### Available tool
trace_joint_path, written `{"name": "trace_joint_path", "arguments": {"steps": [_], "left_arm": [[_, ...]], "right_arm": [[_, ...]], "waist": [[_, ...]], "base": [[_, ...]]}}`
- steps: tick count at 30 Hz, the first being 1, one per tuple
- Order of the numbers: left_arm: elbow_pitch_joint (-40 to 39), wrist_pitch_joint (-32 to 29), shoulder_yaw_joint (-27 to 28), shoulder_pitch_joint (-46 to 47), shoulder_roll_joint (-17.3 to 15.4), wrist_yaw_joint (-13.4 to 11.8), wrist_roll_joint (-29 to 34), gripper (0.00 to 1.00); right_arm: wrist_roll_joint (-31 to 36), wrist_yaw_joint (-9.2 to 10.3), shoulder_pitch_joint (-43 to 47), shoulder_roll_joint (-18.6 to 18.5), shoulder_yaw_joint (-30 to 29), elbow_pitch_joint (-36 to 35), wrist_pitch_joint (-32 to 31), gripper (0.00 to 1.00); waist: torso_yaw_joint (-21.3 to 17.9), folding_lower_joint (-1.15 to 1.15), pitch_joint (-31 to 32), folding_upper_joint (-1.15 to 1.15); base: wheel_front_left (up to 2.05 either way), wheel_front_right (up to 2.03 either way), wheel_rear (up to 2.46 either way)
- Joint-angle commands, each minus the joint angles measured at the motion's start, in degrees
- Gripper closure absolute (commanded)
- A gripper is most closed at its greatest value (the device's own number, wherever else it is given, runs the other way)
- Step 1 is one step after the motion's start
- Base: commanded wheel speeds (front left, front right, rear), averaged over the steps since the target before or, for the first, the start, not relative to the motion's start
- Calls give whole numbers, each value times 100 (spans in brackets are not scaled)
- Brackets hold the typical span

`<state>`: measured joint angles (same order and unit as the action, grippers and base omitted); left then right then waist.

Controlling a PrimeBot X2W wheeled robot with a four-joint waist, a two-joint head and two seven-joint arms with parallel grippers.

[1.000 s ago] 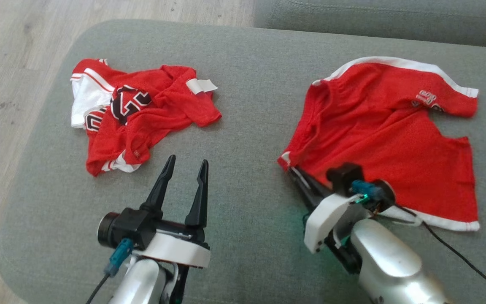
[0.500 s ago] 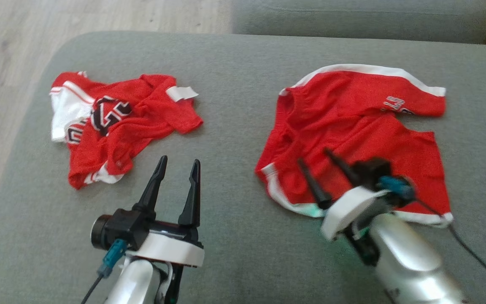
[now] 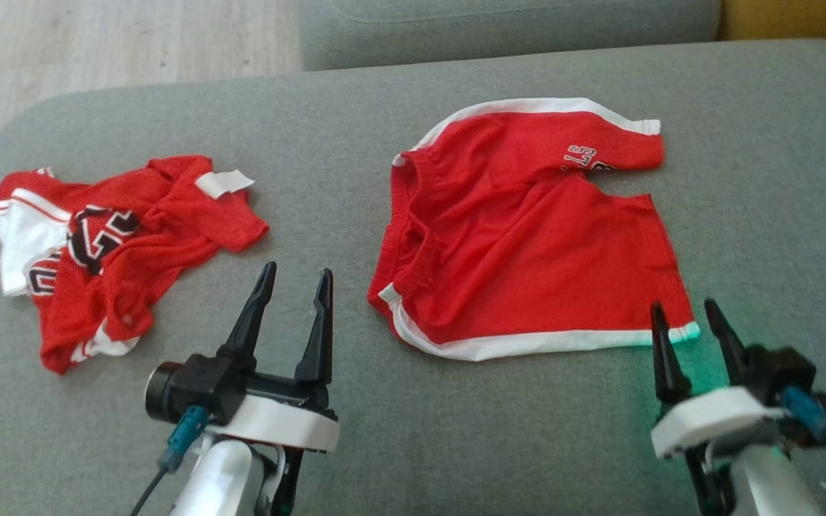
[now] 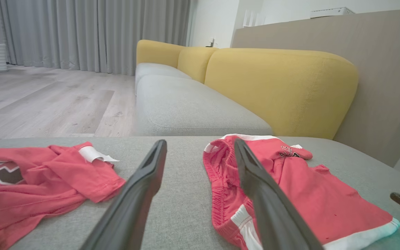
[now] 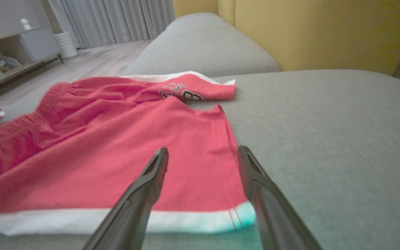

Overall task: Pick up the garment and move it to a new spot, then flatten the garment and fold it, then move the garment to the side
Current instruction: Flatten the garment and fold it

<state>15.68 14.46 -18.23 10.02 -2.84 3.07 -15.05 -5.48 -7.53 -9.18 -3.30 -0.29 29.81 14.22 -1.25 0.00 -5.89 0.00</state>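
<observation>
crumpled jersey [image 3: 169, 215] on grey sofa [image 3: 355, 143] | yellow backrest [image 4: 280, 86] | wood floor [image 4: 47, 104] | curtains [image 4: 82, 31]

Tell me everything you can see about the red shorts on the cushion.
The red shorts look like mesh, with white trim, a gathered waistband and lettering on the far leg. They lie spread almost flat on the grey cushion, wrinkled near the waistband. Nothing grips them; the open right claw is at the near hem corner.

Bare grey fabric cushion [image 3: 320, 179] lies open between the crumpled red jersey [image 3: 133, 236] and the spread red white-trimmed shorts [image 3: 520, 236].
</observation>
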Motion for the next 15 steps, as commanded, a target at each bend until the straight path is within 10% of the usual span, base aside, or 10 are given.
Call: {"name": "trace_joint_path", "arguments": {"steps": [1,15], "left_arm": [[-168,54,221,108,-22,23,30,0],[-159,54,155,264,-9,82,51,0]], "right_arm": [[73,4,-9,33,77,-263,76,0],[-225,4,-93,41,-434,-4,-406,0]], "waist": [[-52,0,-48,0],[-17,0,-323,0]], "base": [[0,0,0],[0,0,0]]}}
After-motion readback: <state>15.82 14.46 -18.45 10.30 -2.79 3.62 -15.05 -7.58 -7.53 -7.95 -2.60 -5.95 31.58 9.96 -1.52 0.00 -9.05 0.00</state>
